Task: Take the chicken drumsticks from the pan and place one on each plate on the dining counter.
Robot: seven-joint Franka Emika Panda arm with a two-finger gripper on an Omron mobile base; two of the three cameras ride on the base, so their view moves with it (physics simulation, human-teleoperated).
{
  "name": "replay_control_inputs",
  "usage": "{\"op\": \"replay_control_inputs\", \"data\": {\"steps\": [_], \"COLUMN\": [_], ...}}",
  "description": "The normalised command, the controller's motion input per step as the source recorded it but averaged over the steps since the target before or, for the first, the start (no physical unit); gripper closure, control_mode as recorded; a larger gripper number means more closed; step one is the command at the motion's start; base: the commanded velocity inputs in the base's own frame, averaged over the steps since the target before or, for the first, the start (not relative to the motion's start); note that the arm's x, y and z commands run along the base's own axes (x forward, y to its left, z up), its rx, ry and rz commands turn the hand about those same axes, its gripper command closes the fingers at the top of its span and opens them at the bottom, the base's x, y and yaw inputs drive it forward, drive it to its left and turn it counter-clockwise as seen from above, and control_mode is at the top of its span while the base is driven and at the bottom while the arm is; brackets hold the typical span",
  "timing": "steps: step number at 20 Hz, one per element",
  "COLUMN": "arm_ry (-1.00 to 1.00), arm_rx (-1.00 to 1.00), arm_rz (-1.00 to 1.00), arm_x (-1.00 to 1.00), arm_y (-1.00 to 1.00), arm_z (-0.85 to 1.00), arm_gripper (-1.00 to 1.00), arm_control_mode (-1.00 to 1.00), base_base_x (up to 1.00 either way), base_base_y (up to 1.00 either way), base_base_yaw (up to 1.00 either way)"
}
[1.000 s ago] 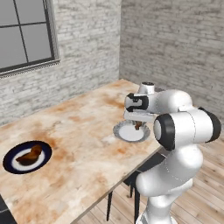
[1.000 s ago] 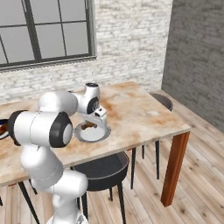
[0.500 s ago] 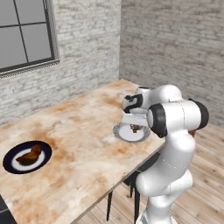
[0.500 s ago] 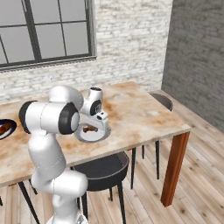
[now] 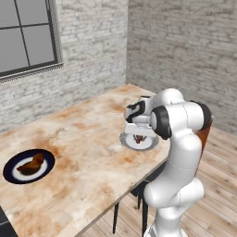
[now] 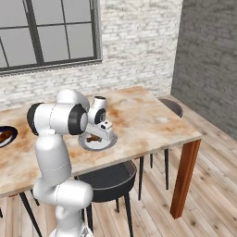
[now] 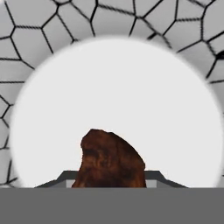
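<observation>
Item: second drumstick (image 7: 109,159), clamped in your claw (image 5: 138,137) just above the light plate (image 5: 148,144) on the tabletop (image 5: 92,152). Lower onto the plate's centre, then part the claw cleanly.

Mottled beige-and-rust marbled stone on the desk (image 5: 88,152), smooth with a dull sheen, on reddish-brown wooden legs (image 6: 184,178). Smooth matt white on the near plate (image 7: 131,100); glossy dark blue rim on the far plate (image 5: 28,166). Rough, reddish-brown, slightly glossy skin on the drumstick (image 7: 109,162). Rough pale brick behind the desk.
</observation>
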Motion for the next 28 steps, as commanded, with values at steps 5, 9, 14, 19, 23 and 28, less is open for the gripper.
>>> {"op": "replay_control_inputs", "data": {"steps": [5, 9, 14, 19, 23, 28], "arm_ry": [0.09, 0.02, 0.0, 0.0, 0.0, -0.01], "arm_rx": [0.0, 0.0, 0.0, -0.01, -0.02, 0.0], "arm_rz": [0.0, 0.0, 0.06, 0.11, 0.17, 0.14], "arm_x": [0.13, 0.04, 0.0, 0.0, -0.01, -0.25], "arm_y": [0.03, 0.0, 0.0, 0.0, 0.0, -0.02], "arm_z": [-0.2, 0.01, 0.11, 0.07, 0.24, 0.65], "arm_gripper": [1.0, -1.0, -1.0, -1.0, -1.0, -1.0], "arm_control_mode": [-1.0, -1.0, -1.0, -1.0, -1.0, -1.0], "base_base_x": [0.0, 0.0, 0.0, 0.0, 0.0, 0.0], "base_base_y": [0.0, 0.0, 0.0, 0.0, 0.0, 0.0], "base_base_yaw": [0.0, 0.0, 0.0, 0.0, 0.0, 0.0]}}
